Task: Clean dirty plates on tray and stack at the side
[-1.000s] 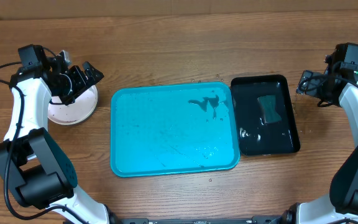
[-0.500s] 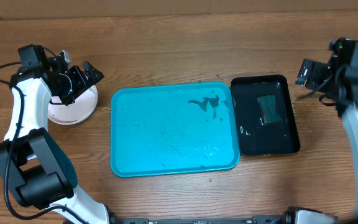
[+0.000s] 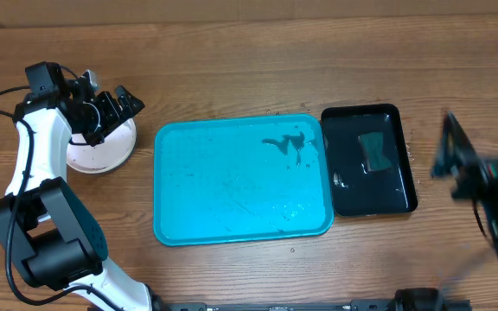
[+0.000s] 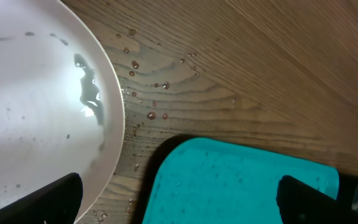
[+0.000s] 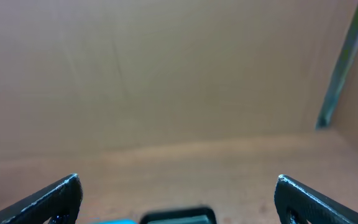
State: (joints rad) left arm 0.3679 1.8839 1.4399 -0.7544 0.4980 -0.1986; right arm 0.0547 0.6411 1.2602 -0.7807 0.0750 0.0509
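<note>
L: left fingers (image 4: 48,202) spread wide, nothing held, over the rim of white plate (image 3: 102,154) | plate: wet, on surface (image 3: 232,69) left of tray (image 3: 240,177), apart from it; droplets (image 4: 151,115) between | R: right fingers (image 5: 48,199) wide, nothing between, blurred, right of black tray (image 3: 368,186)

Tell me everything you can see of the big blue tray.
The blue tray is a large turquoise rectangle with rounded corners and a raised rim, plastic by its look. It lies flat on the wooden table, and nothing stands on it. Its floor is wet, with dark smears near the far right corner. The black tray sits close against its right side; contact cannot be told.
</note>
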